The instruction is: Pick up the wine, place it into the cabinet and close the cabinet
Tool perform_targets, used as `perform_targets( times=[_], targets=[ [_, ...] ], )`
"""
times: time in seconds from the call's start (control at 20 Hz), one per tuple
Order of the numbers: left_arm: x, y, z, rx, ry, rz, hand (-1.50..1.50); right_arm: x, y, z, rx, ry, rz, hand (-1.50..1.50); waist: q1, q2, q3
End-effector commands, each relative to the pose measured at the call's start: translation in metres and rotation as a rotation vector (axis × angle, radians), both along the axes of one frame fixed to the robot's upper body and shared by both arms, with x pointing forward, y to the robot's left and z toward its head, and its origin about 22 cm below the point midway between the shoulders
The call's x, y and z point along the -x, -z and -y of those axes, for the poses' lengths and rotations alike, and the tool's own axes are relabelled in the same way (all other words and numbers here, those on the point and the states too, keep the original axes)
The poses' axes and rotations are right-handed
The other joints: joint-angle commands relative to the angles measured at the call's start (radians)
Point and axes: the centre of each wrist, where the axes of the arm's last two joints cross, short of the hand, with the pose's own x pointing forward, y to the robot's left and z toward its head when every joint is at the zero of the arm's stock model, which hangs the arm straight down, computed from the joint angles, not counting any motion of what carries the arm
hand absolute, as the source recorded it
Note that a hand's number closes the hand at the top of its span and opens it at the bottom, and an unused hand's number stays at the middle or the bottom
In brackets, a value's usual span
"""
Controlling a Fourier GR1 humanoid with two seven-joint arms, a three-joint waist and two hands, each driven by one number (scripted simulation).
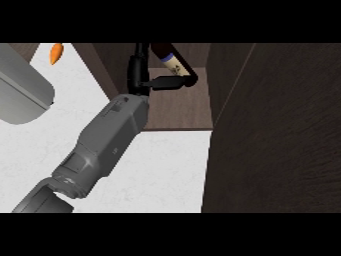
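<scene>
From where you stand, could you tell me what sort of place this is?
Most likely a kitchen: a white speckled counter, a dark wooden cabinet with its door open, and a wine bottle that the hand has let go of inside it. An orange carrot lies on the counter.

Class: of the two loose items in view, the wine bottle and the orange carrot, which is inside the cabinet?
The wine bottle, no longer held by the hand; the carrot lies on the counter.

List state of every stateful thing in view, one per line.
wine bottle: inside the cabinet, released
right hand: inside the cabinet, open, fingers straight beside the bottle
cabinet: open, bottle on its shelf
cabinet door: swung open, at the view's right
carrot: lying on the counter, untouched
left hand: not in view
</scene>
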Motion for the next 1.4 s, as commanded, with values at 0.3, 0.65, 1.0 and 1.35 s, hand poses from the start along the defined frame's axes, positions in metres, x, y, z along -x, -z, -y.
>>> perform_targets(
  times=[0.3,0.65,1.0,1.35],
  targets=[
    [0.024,0.004,-0.012,0.067,0.066,0.059,-1.5,0.033,-0.033,0.011,-0.034,-0.017,0.055,-1.5,0.036,-0.014,0.0],
    [0.065,0.013,-0.012,0.127,0.138,0.038,-1.5,0.037,-0.031,0.004,-0.052,-0.01,0.048,-1.5,0.033,-0.016,0.0],
    [0.127,0.009,-0.006,0.189,0.172,0.036,-1.5,0.038,-0.037,0.002,-0.037,-0.009,0.046,-1.5,0.03,-0.013,0.0],
    [0.186,0.008,-0.012,0.199,0.168,0.074,-1.5,0.031,-0.027,0.001,-0.038,-0.018,0.055,-1.5,0.016,-0.004,0.001]
  ],
)
